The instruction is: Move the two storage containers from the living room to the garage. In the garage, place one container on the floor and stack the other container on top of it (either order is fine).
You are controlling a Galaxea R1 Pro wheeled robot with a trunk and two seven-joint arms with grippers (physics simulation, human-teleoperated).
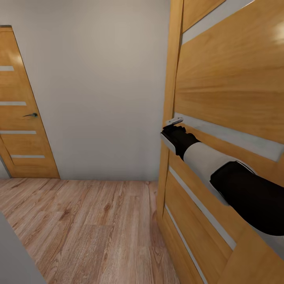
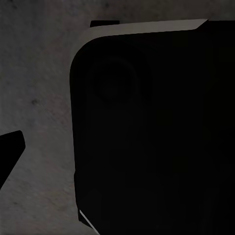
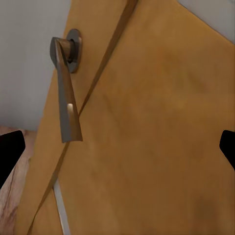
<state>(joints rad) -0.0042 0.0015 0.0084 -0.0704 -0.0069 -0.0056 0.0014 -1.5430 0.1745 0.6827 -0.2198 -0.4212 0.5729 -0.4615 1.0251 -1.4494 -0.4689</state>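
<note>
Right arm (image 1: 221,173) has glossy black segments and a white sleeve.

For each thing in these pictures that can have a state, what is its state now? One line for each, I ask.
Near door: ajar, its face toward the camera.
Near door's lever handle: free, no finger on it.
Far door: shut, its handle level.
Right gripper: open, holding nothing, facing the near door's face.
Left gripper: cannot tell; one dark fingertip shows.

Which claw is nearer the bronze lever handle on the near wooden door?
Right. The right claw faces the bronze lever handle, close by it. The left claw faces something dark.
</note>
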